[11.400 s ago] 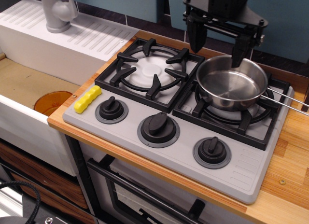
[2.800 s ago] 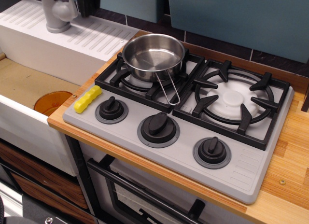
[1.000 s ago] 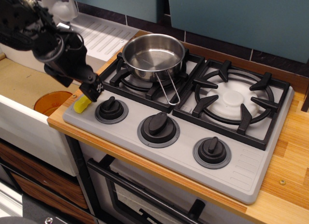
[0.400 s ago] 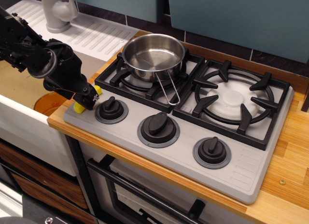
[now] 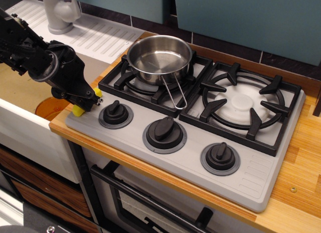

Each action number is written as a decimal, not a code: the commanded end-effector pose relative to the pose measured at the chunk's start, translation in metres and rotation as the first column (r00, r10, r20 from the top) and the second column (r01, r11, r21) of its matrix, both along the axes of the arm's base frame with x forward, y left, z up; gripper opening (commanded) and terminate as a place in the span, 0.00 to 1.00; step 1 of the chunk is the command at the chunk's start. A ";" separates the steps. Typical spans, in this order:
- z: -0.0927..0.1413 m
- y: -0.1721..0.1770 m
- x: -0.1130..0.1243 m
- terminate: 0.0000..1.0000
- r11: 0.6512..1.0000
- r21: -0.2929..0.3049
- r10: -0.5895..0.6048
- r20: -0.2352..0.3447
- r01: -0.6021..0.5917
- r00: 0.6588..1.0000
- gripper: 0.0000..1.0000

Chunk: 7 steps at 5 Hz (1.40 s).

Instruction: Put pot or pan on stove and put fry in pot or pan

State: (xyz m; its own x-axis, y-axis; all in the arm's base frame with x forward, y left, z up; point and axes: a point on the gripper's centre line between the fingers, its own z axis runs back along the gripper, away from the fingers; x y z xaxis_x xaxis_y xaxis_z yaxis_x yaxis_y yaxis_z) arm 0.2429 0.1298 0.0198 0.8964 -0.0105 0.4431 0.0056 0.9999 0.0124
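The shiny steel saucepan (image 5: 159, 57) stands upright and empty on the left burner of the grey stove (image 5: 261, 178), its wire handle pointing toward the front knobs. The yellow fry (image 5: 77, 110) lies on the stove's front left corner. My black gripper (image 5: 90, 100) is down over the middle of the fry, reaching in from the left. It hides most of the fry, so only the yellow ends show on either side. The fingers straddle the fry and are closed on it.
The right burner (image 5: 246, 105) is bare. Three black knobs (image 5: 164, 128) line the stove's front. An orange disc (image 5: 50, 105) lies in the sink (image 5: 20, 87) to the left, below my arm. A grey faucet (image 5: 59, 12) stands at the back left. Wooden counter (image 5: 301, 157) lies to the right.
The saucepan went from the right burner to the left one. My gripper then came in from the left and lowered onto the fry, shifting slightly in the last half second. The fry lies where it was.
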 end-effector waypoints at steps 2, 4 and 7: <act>0.056 -0.001 0.003 0.00 1.000 -0.001 0.017 -0.058 -0.017 0.998 0.00; 0.124 -0.001 0.013 0.00 0.999 0.022 0.045 -0.123 -0.043 0.991 0.00; 0.149 -0.028 0.075 0.00 0.994 -0.074 0.067 -0.142 -0.078 0.988 0.00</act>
State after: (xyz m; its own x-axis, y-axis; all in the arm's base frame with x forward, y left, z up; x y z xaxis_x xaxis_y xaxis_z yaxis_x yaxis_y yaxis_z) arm 0.3093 0.1022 0.1495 0.9623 0.0940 0.2553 -0.0741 0.9935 -0.0865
